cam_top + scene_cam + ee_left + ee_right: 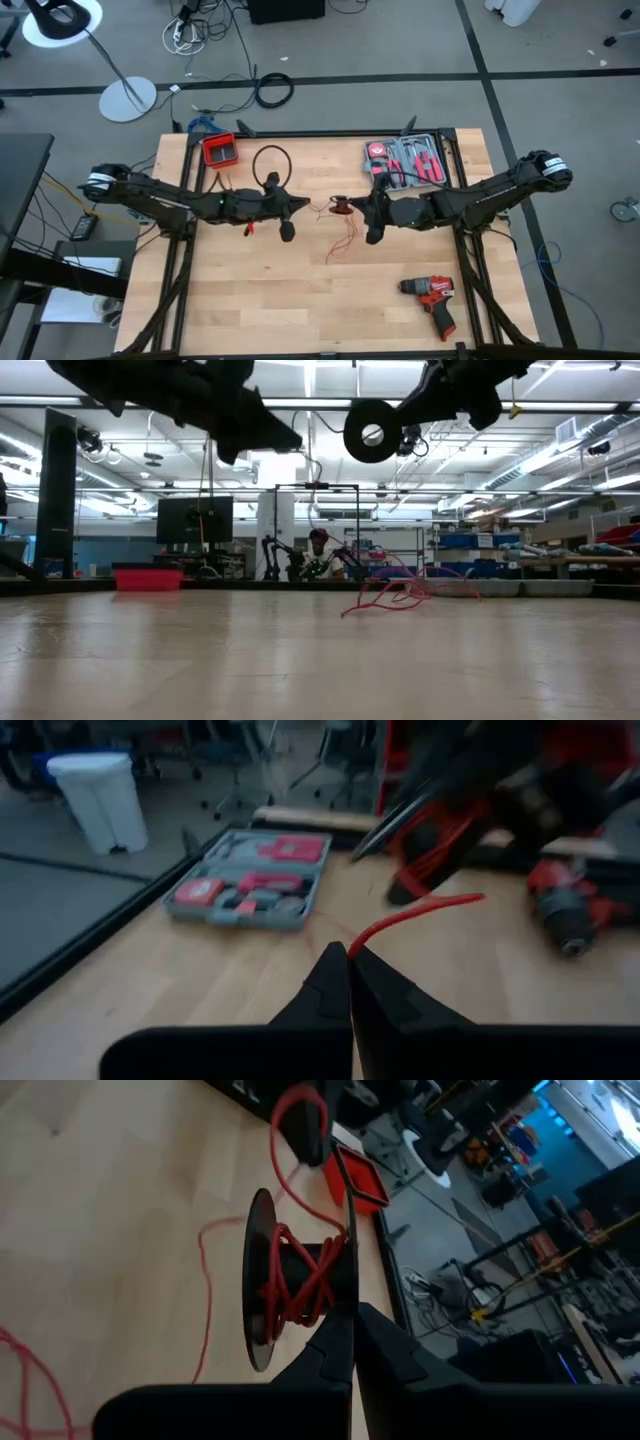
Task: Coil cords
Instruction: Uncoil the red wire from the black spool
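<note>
The cords show as a thin red wire. Part of it is wound on a small black spool, and the rest lies in loose loops on the table's middle, also seen in the low view. My right gripper is shut on the spool and holds it above the table. My left gripper faces it from the left, shut on a strand of the red wire that runs toward the spool. My left gripper pinches one strand of the red wire between the free ends of its two fingers, coming nearly level from the table's left. The strand bows away toward the spool, slack. My right gripper pinches the rim of the spool's nearer flange between its two fingers, coming from the table's right. The spool is lifted clear of the table, its axis about level.
A red bin lies at the far left. A grey tool case lies at the far right. A red drill lies near the front right. Bare wood lies at the front left.
</note>
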